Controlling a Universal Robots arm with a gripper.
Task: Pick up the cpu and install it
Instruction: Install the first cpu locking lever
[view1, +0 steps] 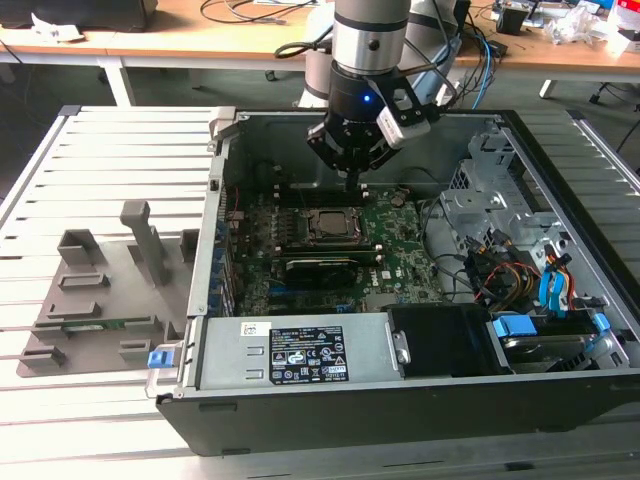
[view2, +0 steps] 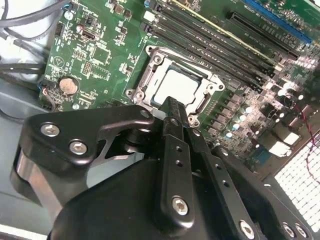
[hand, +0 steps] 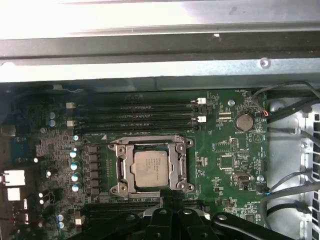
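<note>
While the arm's black fingers (view1: 356, 182) are held above the open computer case (view1: 560, 395), pressed together with nothing between them, the cpu (hand: 151, 168) is seen lying flat inside the metal socket frame (hand: 120, 167) near the middle of the green motherboard (hand: 225, 165). Seen in both wrist views, the closed fingers (view2: 171, 107) are placed just beside the socket's edge, apart from the silvery chip (view2: 176, 86), and the memory slots (hand: 140, 115) are lined up along the socket's other side. On the slatted worktop (view1: 60, 200), near its edge at the exterior view's left, grey holder blocks (view1: 110, 290) are set beside the case.
</note>
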